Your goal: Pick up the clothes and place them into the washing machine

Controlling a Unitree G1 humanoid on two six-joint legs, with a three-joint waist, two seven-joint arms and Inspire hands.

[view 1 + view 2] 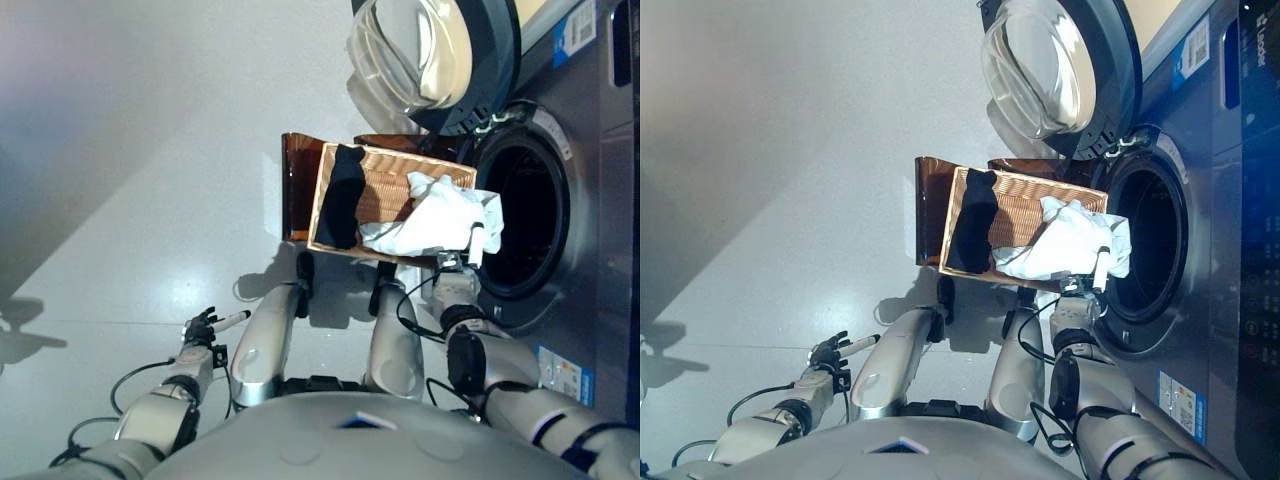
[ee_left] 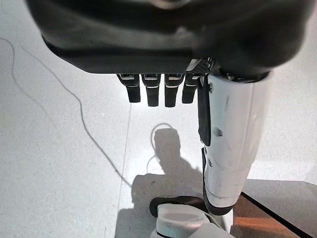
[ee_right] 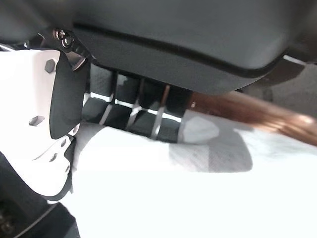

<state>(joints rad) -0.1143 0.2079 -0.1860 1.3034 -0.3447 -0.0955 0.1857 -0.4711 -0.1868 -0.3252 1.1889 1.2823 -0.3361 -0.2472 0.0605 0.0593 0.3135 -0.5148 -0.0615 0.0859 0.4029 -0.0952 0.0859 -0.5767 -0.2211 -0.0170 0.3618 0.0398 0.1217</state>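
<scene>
Clothes lay in the wicker basket [image 1: 385,190]: a white garment [image 1: 430,225] at its right end, spilling toward the washing machine's open drum [image 1: 525,215], and a black garment [image 1: 342,195] at its left. The right hand [image 1: 462,262] pinched the white garment's near edge, drum just to its right, door [image 1: 430,55] swung clear beyond. The left hand [image 1: 205,328] hung spread, well apart.

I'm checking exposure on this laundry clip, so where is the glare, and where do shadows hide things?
Left eye view: strong glare on the floor; the washing machine drum opening is black inside. Right wrist view: the white garment is nearly blown out, with the right hand casting a grey shadow on it. Left wrist view: bright floor beyond the left hand.
</scene>
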